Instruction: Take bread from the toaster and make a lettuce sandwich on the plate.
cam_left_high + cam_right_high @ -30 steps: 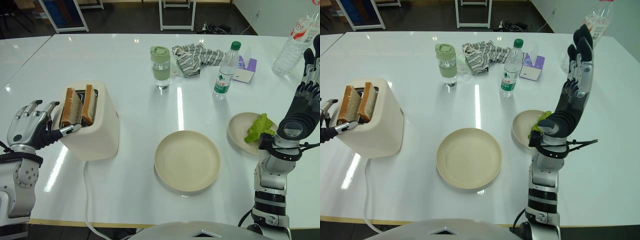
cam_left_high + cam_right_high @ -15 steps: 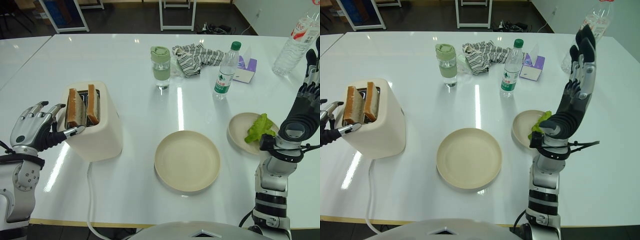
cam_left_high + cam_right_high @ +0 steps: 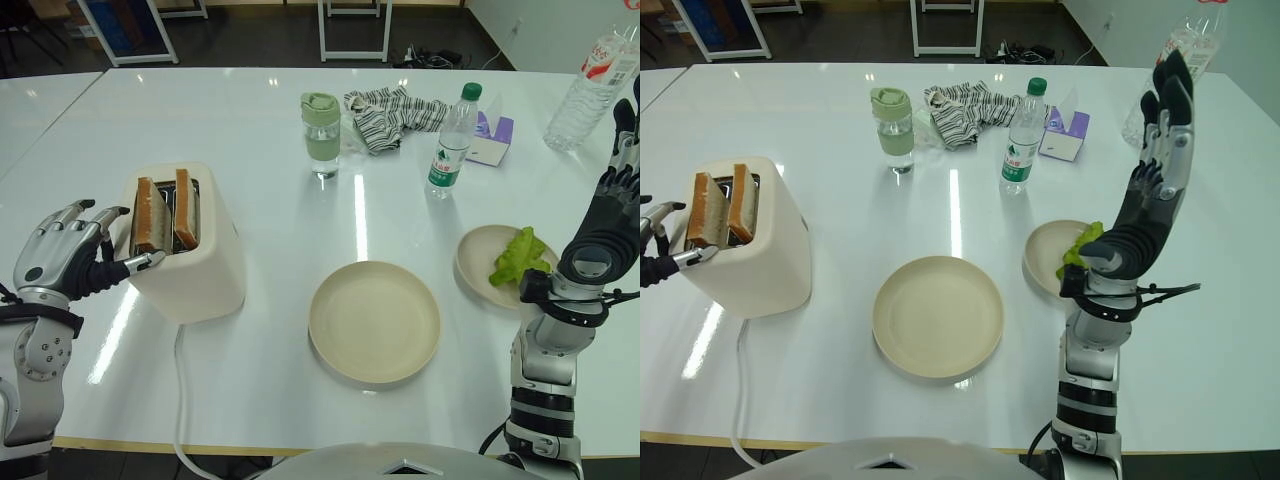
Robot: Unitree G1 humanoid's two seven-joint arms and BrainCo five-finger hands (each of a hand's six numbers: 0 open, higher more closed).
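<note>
The left hand (image 3: 60,262) is hovering just beside the toaster (image 3: 195,262), fingers loosely spread and gripping nothing, the thumb tip sitting at the toaster's near left wall. Two bread slices (image 3: 165,212) are standing upright in the slots, tops poking out. The right hand (image 3: 1155,160) is standing raised over the far right of the table, fingers straight, close together and gripping nothing. The plate (image 3: 374,321) is lying bare in the middle, and the lettuce (image 3: 517,256) is resting on a small dish (image 3: 472,258) near the right arm.

The main risk is lying at the toaster. The hand is coming at it from the side rather than from above, so a push from the thumb is likely shoving or tipping the whole toaster instead of reaching bread. The slices are sitting close together, so wide fingers are risking pinching both at once, or crushing one. The cord (image 3: 178,400) is trailing off the table's near edge and is liable to snag if the toaster slides. A slice gripped only by its top crust is risking tearing or dropping short of the plate
</note>
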